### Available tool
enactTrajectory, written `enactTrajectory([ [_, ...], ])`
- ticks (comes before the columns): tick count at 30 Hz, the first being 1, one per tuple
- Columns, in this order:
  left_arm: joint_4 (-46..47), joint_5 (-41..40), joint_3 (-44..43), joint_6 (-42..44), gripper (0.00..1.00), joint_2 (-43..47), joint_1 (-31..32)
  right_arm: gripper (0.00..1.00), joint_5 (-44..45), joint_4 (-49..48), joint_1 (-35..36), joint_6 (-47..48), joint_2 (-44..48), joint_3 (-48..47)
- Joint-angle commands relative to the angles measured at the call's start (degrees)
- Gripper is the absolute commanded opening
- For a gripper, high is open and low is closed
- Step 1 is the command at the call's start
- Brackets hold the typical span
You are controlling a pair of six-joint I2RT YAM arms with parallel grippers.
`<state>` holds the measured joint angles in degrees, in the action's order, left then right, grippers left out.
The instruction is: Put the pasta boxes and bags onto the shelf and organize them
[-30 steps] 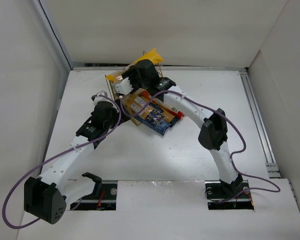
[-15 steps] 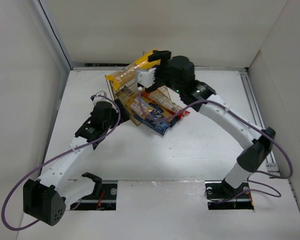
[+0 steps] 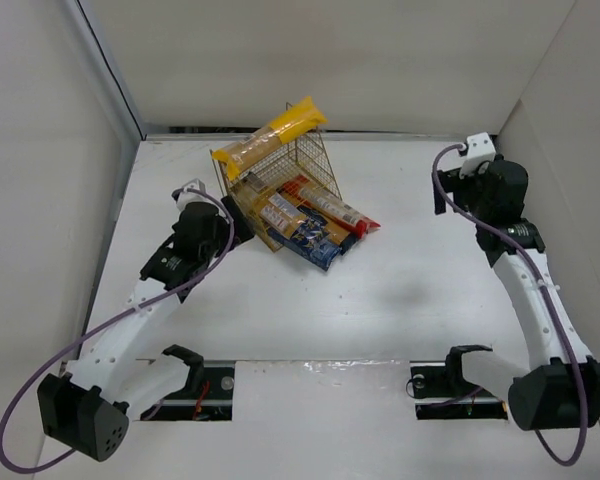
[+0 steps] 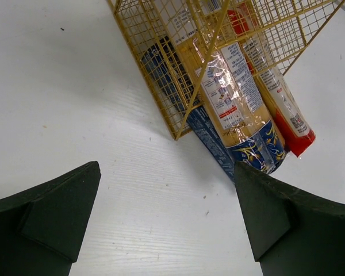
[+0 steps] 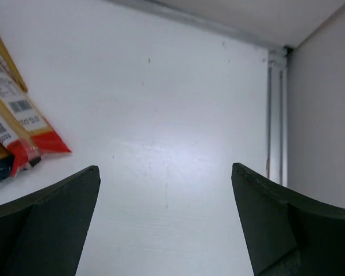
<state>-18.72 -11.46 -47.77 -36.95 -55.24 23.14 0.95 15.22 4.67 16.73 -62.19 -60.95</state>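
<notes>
Both the left claw [image 4: 167, 172] and the right claw [image 5: 165, 169] are standing apart and empty, while the long film-wrapped pasta bags [image 3: 320, 208] and dark-blue box [image 3: 315, 245] are lying inside the gold wire-grid shelf [image 3: 315, 165] at upper centre, probably handling light, slippery and brittle, so gripping across mid-length is advised.

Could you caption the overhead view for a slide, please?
Pasta packs jut from the wire shelf, a yellow bag on top; left claw and right claw open.
</notes>
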Motion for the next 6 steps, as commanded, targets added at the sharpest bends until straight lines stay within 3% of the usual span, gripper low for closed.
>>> enactTrajectory([
  [1,-1.93,-2.42,-2.42,-1.37,1.0,1.98,-0.11,1.0,-12.98,2.7,-5.97,-7.34,0.67,1.44],
  [3,-1.93,-2.42,-2.42,-1.37,1.0,1.98,-0.11,1.0,-17.1,3.23,-7.91,-5.58,1.29,2.06],
  [6,-3.43,-3.56,-2.94,-1.9,1.0,1.98,-0.11,1.0,-16.51,3.23,-9.24,-5.04,3.56,2.59],
])
